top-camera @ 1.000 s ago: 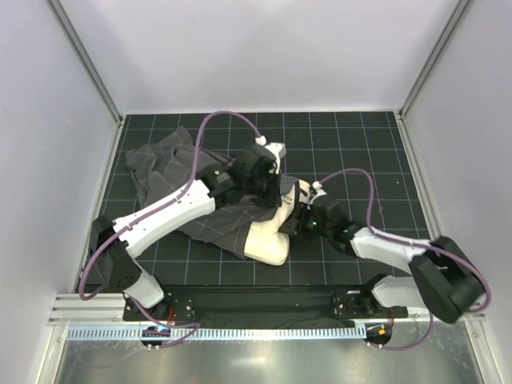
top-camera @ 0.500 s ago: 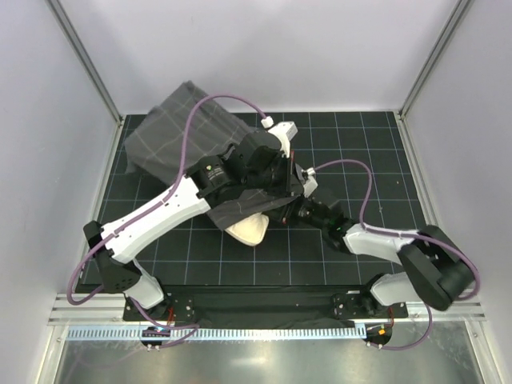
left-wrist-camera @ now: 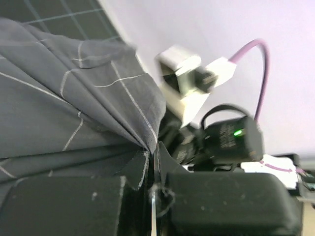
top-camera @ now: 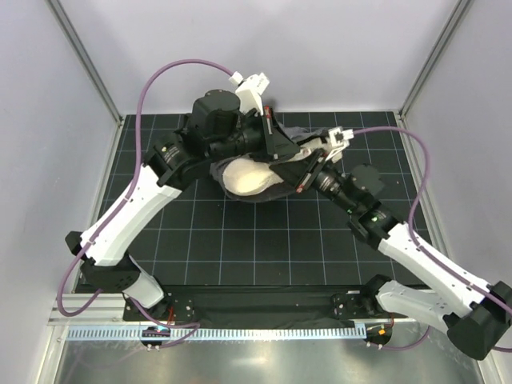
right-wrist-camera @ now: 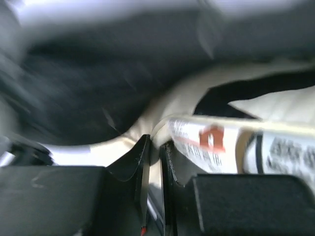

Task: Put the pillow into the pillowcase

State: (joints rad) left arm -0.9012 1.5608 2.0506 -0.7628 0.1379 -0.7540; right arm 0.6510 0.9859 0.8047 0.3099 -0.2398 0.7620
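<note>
Left end effector (top-camera: 272, 138), seen from above, hangs raised over the far part of the counter (top-camera: 264, 240), gripping the pillowcase (top-camera: 298, 149). The right end effector (top-camera: 314, 166) meets the bundle from the other side. The pillow (top-camera: 246, 176) bulges cream out of the grey cloth, so I judge it only partly in.

From the left wrist, the fingers (left-wrist-camera: 133, 172) are pressed together on a gathered fold of checked fabric.

From the right wrist, blurred, the narrow-set fingers seem to pinch cream pillow cloth beside a printed label (right-wrist-camera: 216, 142). Left to do: drawing the case over the exposed part.
</note>
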